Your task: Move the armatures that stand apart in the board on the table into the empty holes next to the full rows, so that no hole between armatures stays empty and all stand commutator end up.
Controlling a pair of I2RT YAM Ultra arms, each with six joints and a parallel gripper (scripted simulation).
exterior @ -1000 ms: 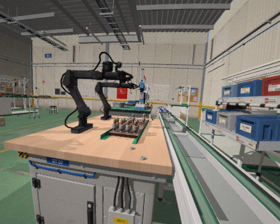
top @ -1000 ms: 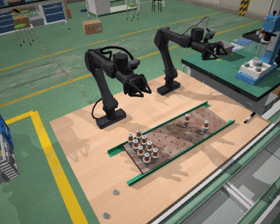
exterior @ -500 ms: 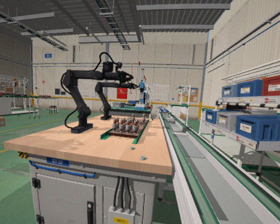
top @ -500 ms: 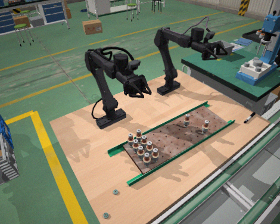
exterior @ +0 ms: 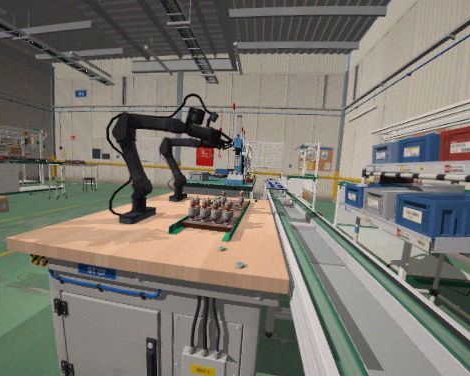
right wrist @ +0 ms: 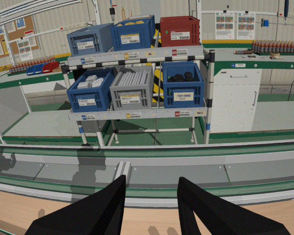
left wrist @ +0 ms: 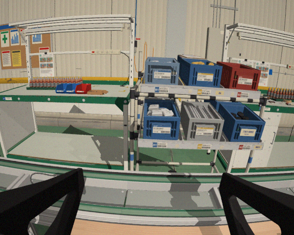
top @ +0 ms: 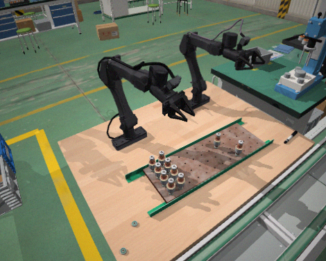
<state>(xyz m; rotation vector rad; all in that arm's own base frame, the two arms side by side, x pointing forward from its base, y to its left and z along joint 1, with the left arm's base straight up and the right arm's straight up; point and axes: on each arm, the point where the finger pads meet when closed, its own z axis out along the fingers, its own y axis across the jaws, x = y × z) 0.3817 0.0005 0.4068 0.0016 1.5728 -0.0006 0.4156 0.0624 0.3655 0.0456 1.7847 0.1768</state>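
Note:
The brown board [top: 194,171] lies between two green rails. Several armatures [top: 164,178] [exterior: 210,212] stand upright in two full rows at its near-left end in the top view, commutator ends up. One armature [top: 217,140] stands apart farther along the board, and another armature [top: 239,147] stands apart nearer the front rail. Both are upright, commutator up. My right gripper [top: 191,117] [right wrist: 151,183] is partly open and empty, high behind the board's middle. My left gripper [top: 260,66] [left wrist: 152,180] is wide open and empty, raised beyond the board's far end.
The green rails [top: 211,182] flank the board. Two small green-grey rings [top: 134,223] [top: 123,250] lie near the table's left front. A marker pen [top: 290,137] lies at the far right. A conveyor [top: 253,222] runs along the front edge, and a blue press [top: 312,55] stands on the neighbouring bench.

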